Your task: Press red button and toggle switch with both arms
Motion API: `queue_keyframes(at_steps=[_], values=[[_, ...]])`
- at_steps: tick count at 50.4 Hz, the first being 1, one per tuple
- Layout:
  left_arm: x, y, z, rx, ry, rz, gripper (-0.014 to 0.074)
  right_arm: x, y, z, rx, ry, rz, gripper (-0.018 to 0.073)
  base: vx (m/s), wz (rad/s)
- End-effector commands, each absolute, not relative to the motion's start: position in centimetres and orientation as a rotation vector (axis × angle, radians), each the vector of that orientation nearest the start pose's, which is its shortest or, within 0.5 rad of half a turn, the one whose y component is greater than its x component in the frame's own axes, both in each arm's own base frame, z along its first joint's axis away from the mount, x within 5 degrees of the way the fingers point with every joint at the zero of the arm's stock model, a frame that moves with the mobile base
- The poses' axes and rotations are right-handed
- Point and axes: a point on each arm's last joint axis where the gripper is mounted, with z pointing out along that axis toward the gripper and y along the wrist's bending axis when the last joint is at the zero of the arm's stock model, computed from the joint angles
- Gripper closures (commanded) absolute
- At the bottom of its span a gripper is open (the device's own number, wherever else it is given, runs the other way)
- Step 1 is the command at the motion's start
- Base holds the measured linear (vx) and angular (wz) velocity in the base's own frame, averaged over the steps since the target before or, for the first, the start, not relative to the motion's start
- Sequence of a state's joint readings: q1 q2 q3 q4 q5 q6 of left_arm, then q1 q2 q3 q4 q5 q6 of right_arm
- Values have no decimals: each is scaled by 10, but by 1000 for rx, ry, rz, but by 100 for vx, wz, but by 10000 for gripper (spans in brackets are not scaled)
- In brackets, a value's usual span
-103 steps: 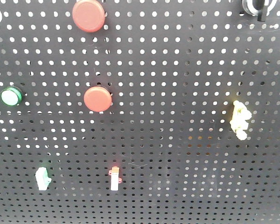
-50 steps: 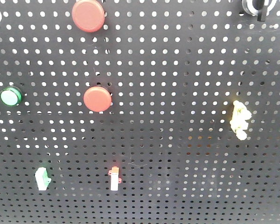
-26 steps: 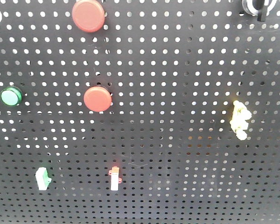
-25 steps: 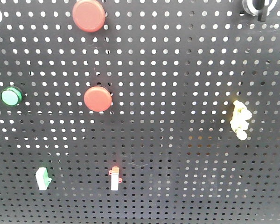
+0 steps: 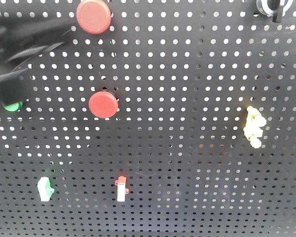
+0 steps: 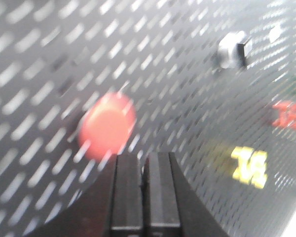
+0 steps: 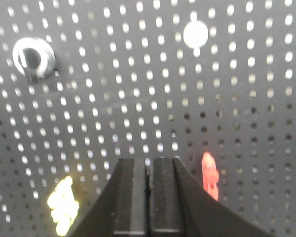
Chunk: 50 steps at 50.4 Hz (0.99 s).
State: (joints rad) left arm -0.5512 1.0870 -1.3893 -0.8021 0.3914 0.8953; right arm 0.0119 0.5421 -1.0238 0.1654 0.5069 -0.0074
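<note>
A dark, motion-blurred left arm has just swung into the upper left of the front view, where half a second ago there was only bare pegboard. It now covers most of the green button and reaches toward the red button, the larger one at the top edge. That button is not yet touched. I judge the press is starting. The same button, I think, shows blurred just past the tips in the left wrist view.

The left gripper has its fingers pressed together with nothing between them. The right gripper is the same (a blunt tip suits poking). The toggle switch sits at the top right corner, and the right wrist view has it up and to the left, well apart from the tips.

Count: 2 red buttons, the smaller red button mid-board, 1 green button, 1 toggle switch, 1 yellow part, 1 red-tipped rocker, 1 white-and-green piece.
</note>
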Motion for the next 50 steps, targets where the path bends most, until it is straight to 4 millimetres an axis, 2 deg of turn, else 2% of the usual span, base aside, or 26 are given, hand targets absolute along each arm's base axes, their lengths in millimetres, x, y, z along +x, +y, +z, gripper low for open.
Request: queue_keyframes(at_steps=[1,19,27,34,42,50], values=[[169,-132,535,636,1240,-559,594,66,7,475,32,1425,167,562,0,0],[210,-146,526,536,1261,-497,594,67,7,473,31,1442,168,562,0,0],[214,-148,524,533,1269,-493,594,67,7,473,30,1449,169,562,0,0],[203,-145,527,568,1265,-513,594,67,8,472,34,1455,182,562,0,0],[176,-136,532,652,1257,-545,594,67,11,468,-11,1498,188,562,0,0],[154,-121,516,641,1272,-546,594,71,21,468,-130,1499,243,562,0,0]])
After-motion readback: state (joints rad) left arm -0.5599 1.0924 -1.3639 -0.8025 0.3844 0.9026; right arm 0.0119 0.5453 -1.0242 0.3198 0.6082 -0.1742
